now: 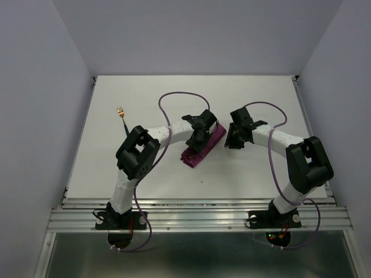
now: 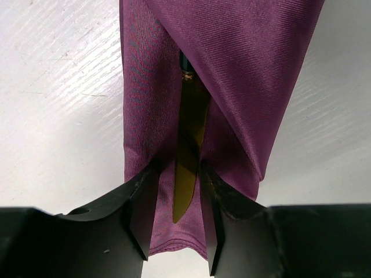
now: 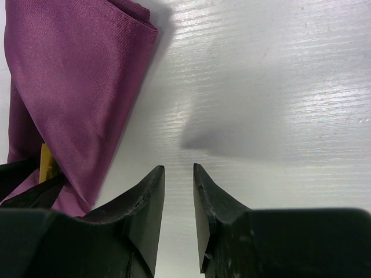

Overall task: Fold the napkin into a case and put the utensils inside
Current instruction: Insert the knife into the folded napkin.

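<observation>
Closest to the left wrist camera is the left gripper (image 2: pixel 179 168). Its jaws stand apart, one finger on each side of the knife (image 2: pixel 190 133), and their tips seem to rest on the case (image 2: pixel 243 69). As far as I can see they do not clamp the blade. The gold blade lies in the open fold of the case, and the dark handle goes under the upper layer.

The right gripper (image 3: pixel 178 168) hovers just beside the case, over the bare tabletop (image 3: pixel 278 87). Its jaws are only a little apart and hold nothing.

From above, the case lies about in the middle of the tabletop, turned diagonally, with both grippers at it. The fork (image 1: pixel 122 119) lies farther away, near the left edge toward the far-left corner. It is well apart from the case and not yet inside.

I judge the knife almost placed, so the fork is the remaining work. The case is thin, soft and smooth, and its layers will probably slide or fall open when a utensil pushes in. One gripper should therefore hold it down near the mouth. The fork looks slim, stiff, light and probably slippery. Because it lies flat, it is best taken across the black handle near the middle, with the fingertips brought down to the tabletop.
</observation>
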`<state>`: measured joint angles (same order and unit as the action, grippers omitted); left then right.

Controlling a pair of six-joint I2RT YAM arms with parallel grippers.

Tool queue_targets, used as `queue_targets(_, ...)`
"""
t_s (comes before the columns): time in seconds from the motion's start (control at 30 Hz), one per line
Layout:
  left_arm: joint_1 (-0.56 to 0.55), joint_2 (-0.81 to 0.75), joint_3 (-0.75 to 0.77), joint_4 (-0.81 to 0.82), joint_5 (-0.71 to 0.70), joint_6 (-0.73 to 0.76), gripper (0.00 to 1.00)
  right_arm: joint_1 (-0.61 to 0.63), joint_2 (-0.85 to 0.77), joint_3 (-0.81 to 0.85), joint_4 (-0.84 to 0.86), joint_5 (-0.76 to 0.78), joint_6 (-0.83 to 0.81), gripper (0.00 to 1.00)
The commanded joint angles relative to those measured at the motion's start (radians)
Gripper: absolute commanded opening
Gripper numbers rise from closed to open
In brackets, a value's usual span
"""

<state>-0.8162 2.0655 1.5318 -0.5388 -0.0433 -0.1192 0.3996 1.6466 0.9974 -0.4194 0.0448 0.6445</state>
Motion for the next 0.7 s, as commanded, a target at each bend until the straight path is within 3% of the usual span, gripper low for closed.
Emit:
queue_targets(0.0, -0.003, 0.011, -0.028, -0.006, -0.047, 0.012, 0.42, -0.001, -0.033, 0.026, -0.001, -0.003, 0.004, 0.32)
queue_targets(0.67, -0.014, 0.001, 0.016, -0.049, -0.142, 0.036, 0.30, -0.001, -0.028, 0.024, -0.002, -0.003, 0.004, 0.32)
